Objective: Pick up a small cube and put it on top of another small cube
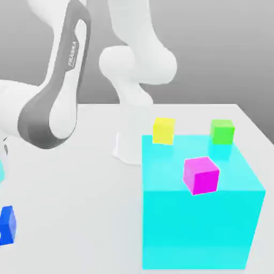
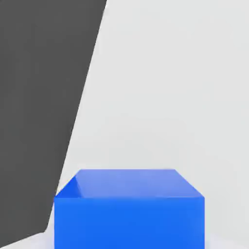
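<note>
Backdrop: a plain grey wall behind a flat white desk (image 1: 80, 203); in the hand view the desk (image 2: 165, 87) runs beside a dark grey area along one edge.
Arm: a white Franka arm (image 1: 56, 101) with a grey joint cover leans in from the exterior view's upper left; its white base (image 1: 126, 147) stands at the middle of the desk, behind the cyan block.
Blue cube: the small blue cube (image 1: 6, 226) sits low at the exterior view's left edge, cut off by the frame, well apart from the other cubes. In the hand view the blue cube (image 2: 129, 209) lies very close to the camera, its top face and one side face showing.
Hand: closed; the fingers themselves cannot be made out in either view. The blue cube sits right under the hand camera, so the hand is probably closed on it, though the contact is hidden.
Cyan block: a large translucent cyan block (image 1: 200, 235) stands at the exterior view's lower right, far bigger than the cubes.
Magenta cube: a magenta cube (image 1: 201, 175) shows in front of or within the cyan block's top; which one I cannot tell.
Yellow cube: a yellow cube (image 1: 164, 130) rests on top of the block near its far left corner.
Green cube: a green cube (image 1: 222, 131) rests on top of the block near its far right side, apart from the yellow one.
</note>
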You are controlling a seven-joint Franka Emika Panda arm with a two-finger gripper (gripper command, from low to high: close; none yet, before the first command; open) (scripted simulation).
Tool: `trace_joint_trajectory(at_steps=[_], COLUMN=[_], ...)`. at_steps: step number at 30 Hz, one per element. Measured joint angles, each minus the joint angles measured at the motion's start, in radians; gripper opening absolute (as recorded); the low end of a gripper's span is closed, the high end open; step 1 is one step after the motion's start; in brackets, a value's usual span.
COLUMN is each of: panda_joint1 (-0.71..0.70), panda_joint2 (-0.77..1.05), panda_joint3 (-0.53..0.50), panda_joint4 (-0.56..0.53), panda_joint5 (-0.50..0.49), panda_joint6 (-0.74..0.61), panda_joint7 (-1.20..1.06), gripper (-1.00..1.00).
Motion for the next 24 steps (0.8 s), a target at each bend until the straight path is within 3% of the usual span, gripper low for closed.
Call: trace_joint_trajectory(at_steps=[9, 24], panda_joint1=[0.135, 0.369], panda_joint2=[-0.326, -0.871], panda_joint3=[0.072, 0.156], panda_joint4=[-0.145, -0.386], panda_joint5=[-0.021, 0.033], panda_joint6=[-0.181, -0.483], panda_joint7=[-0.191, -0.573], gripper=[-1.0, -1.0])
